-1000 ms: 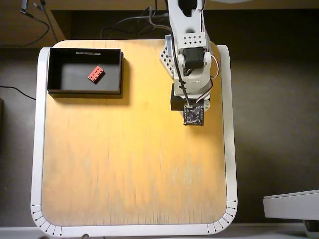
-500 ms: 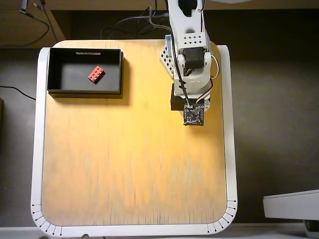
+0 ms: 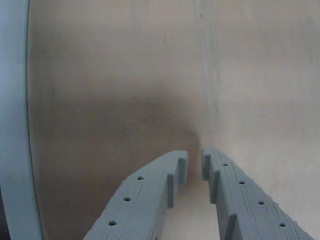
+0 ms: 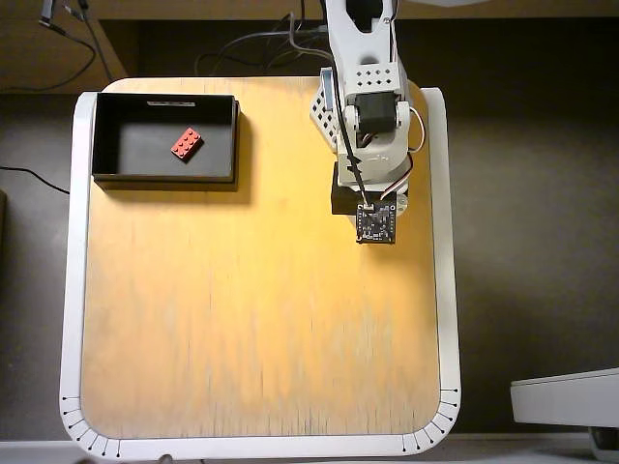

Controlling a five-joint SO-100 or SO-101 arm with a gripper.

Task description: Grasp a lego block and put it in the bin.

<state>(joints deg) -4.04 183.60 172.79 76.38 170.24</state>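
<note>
the lego block [image 4: 186, 143] lay tilted on the floor of the bin [image 4: 108, 162] at the table's [image 4: 251, 319] upper left in the overhead view, well apart from the empty gripper [image 3: 194, 162], its jaws nearly together.

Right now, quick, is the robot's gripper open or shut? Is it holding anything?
Gripper: shut but for a thin gap, holding nothing. The lego block lies in the bin.
</note>
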